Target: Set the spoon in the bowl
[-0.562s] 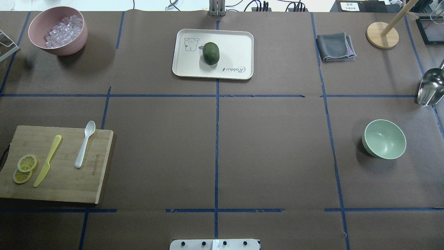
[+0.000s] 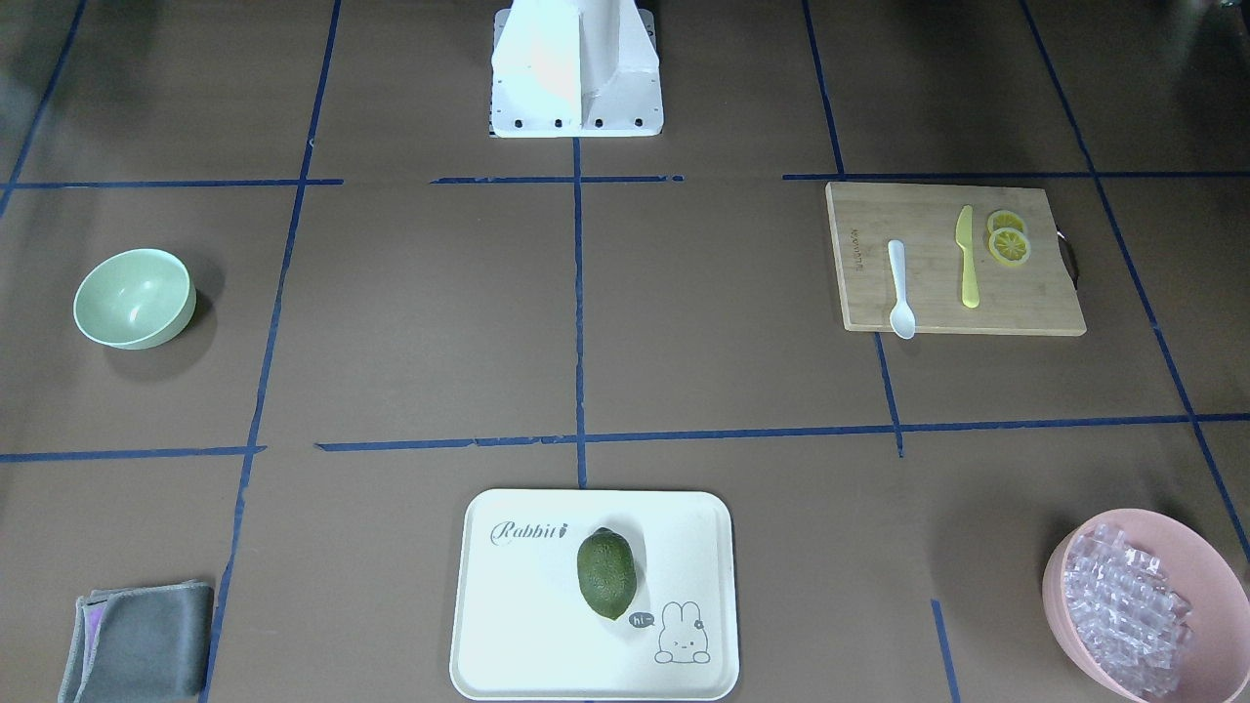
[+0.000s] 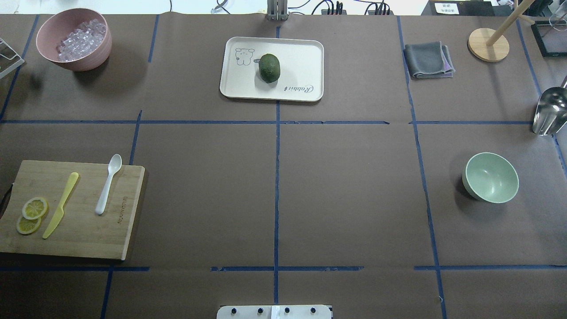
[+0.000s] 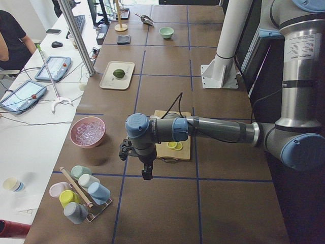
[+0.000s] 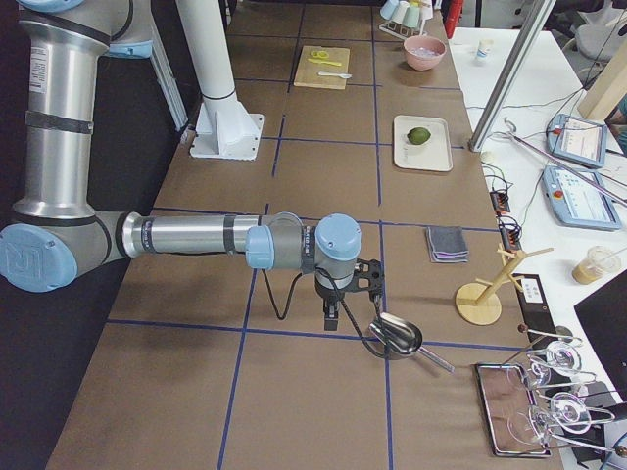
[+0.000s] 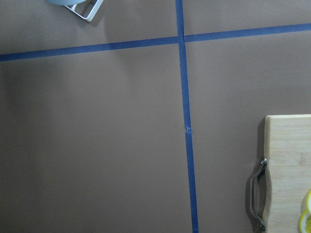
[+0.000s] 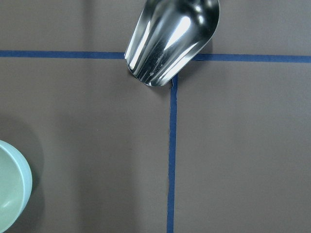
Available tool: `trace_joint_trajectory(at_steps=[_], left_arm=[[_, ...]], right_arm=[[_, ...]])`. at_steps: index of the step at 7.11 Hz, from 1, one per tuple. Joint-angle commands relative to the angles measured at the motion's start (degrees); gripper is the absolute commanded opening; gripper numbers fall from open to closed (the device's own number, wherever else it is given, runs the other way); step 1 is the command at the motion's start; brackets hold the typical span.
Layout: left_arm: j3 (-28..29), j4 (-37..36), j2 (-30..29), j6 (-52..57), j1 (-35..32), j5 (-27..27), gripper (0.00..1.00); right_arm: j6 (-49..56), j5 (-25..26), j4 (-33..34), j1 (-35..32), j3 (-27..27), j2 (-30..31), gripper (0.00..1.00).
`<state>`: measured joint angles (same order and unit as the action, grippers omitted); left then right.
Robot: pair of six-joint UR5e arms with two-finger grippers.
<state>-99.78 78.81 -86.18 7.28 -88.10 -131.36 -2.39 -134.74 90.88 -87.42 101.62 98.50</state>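
The white spoon (image 3: 107,186) lies on the wooden cutting board (image 3: 79,239) at the near left, its scoop past the board's far edge; it also shows in the front-facing view (image 2: 899,288). The mint-green bowl (image 3: 491,177) stands empty at the right, also in the front-facing view (image 2: 135,298) and at the right wrist view's edge (image 7: 9,189). Neither gripper shows in the overhead or front-facing view. The left gripper (image 4: 147,172) hangs past the board's left end. The right gripper (image 5: 331,318) hangs beside a metal scoop. I cannot tell whether either is open or shut.
A yellow-green knife (image 3: 61,204) and lemon slices (image 3: 31,215) lie on the board. A pink bowl of clear pieces (image 3: 73,37), a tray (image 3: 301,57) with a green fruit (image 3: 269,68), a grey cloth (image 3: 428,60), a wooden stand (image 3: 488,44) and the metal scoop (image 3: 549,110) stand around.
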Motion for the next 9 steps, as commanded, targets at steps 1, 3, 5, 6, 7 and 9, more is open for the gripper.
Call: trace_joint_trajectory(at_steps=[1, 3, 5, 6, 7, 9], left_arm=[[-0.42, 0.73, -0.04, -0.42, 0.04, -1.08, 1.00], [0.54, 2.39, -0.04, 0.28, 0.21, -4.24, 1.00], [-0.85, 5.11, 2.23, 0.19, 0.48, -4.52, 1.00], [-0.68, 8.70, 2.16, -0.33, 1.87, -10.00, 1.00], [-0.94, 12.91, 1.72, -2.51, 5.62, -15.01, 1.00], [-1.91, 22.67, -2.30, -21.33, 15.89, -13.76, 1.00]], right_arm=[[0.11, 0.00, -0.17, 0.14, 0.07, -0.06, 1.00], [0.10, 0.09, -3.40, 0.14, -0.01, 0.55, 1.00], [-0.24, -0.08, -5.27, 0.84, -0.37, 0.64, 1.00], [-0.42, -0.08, -5.19, 2.50, -0.45, 0.64, 1.00], [-0.86, 0.00, -5.27, 5.47, -0.45, 0.64, 1.00], [-0.86, -0.17, -5.45, 5.68, -0.02, 0.38, 1.00]])
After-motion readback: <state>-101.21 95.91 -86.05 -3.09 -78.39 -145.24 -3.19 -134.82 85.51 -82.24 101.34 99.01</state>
